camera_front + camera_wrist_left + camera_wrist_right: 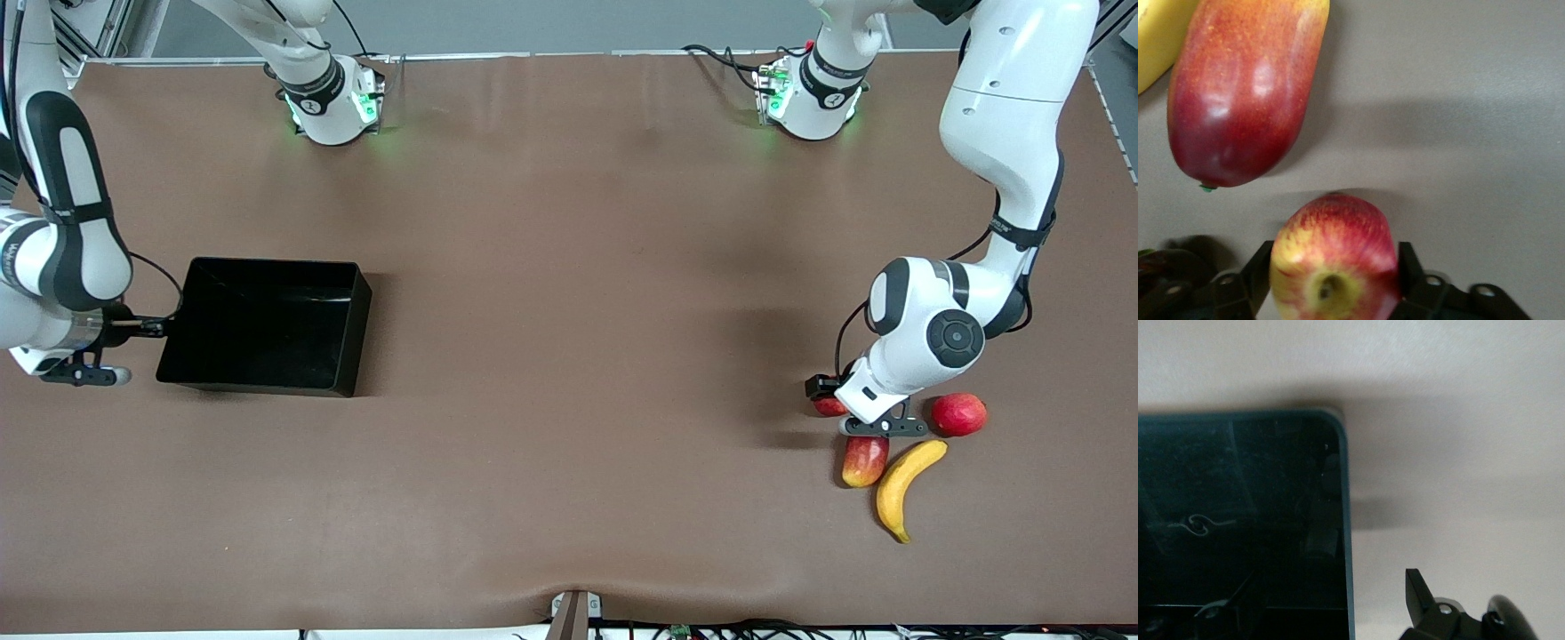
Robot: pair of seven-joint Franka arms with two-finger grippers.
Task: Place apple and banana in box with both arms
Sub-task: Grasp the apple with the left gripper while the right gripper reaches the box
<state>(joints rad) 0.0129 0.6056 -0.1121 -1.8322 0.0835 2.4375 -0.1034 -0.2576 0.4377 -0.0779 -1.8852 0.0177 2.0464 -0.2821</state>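
- The apple [1333,263] rests on the bench [569,356] at the left arm's end, between the fingers of the left claw [876,427]; a black finger [1410,273] sits at each flank, and whether they yet press the skin I cannot tell.
- The mango [864,460] lies just beside it, nearer the front camera, with the banana [905,486] alongside; a plainer red fruit [958,414] sits beside the claw toward the bench's edge.
- The box [351,293] stands well apart, at the right arm's end of the bench.
- The right claw [159,328] straddles the box wall, fingers spread wide, one inside and one outside, gripping nothing yet.
- To do this well, I judge: squeeze across the apple's widest part, keep the fingers clear of the mango, and lift straight up only once the grip is firm.
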